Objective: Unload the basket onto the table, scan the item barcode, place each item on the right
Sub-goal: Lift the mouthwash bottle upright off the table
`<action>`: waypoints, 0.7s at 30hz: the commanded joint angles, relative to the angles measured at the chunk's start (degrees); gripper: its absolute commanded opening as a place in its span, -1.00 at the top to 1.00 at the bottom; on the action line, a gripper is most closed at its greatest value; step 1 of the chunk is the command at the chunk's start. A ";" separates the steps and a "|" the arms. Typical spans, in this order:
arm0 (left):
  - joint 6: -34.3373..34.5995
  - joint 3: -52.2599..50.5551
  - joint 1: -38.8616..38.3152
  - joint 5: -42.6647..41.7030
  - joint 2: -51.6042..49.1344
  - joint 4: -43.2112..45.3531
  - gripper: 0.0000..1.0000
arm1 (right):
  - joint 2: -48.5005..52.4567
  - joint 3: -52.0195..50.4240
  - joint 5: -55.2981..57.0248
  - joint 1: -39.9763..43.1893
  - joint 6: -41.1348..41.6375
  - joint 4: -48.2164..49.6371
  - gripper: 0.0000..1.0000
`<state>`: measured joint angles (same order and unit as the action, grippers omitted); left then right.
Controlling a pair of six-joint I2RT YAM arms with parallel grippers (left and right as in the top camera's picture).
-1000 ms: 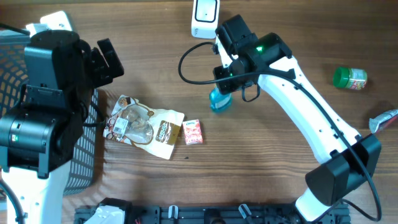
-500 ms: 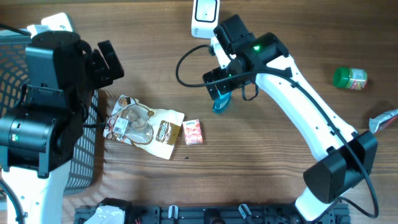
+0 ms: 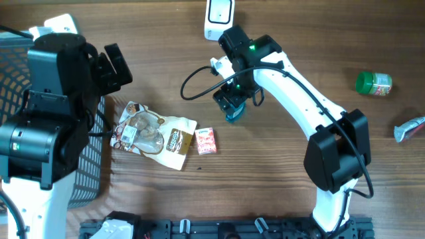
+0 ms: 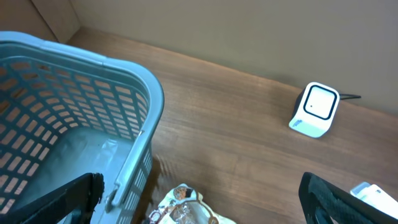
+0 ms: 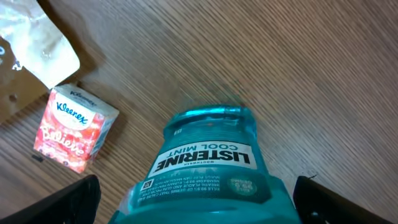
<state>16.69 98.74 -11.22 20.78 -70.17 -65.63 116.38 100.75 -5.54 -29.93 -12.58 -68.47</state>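
I read the overhead view as a clock face, with the scanner (image 3: 219, 13) at twelve. The mouthwash bottle (image 5: 208, 165), teal with a Listerine Cool Mint label, sits close to the middle of the table (image 3: 265, 189), a touch toward one o'clock. The right gripper (image 5: 196, 186) hangs directly over it. On the right wrist view its fingers show at the seven and five o'clock corners, spread wide with the bottle between them. A strip of wood shows between the bottle and the seven o'clock finger. The five o'clock finger is right at the bottle's shoulder, and I cannot tell whether it touches. So the pincer stands wide around the bottle and is not pinching it. A pink tissue pack (image 5: 71, 127) lies near the bottle at its eight o'clock, with a snack bag (image 3: 156, 136) just beside the pack at nine. The left gripper (image 4: 199, 186) is over at nine to ten o'clock of the table, beside the blue basket (image 4: 134, 71), with its jaws wide and nothing between them. A green jar (image 3: 373, 83) lies at two o'clock near the table's edge. A tube (image 3: 408, 127) pokes in at three.
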 commanded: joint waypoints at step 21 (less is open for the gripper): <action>0.50 -0.15 0.15 0.74 -0.02 0.20 -1.00 | 1.31 9.11 2.49 0.02 16.11 -8.35 -0.43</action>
<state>16.69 98.74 -11.22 20.78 -70.17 -65.58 117.56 103.96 -2.98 -29.93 -3.11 -73.76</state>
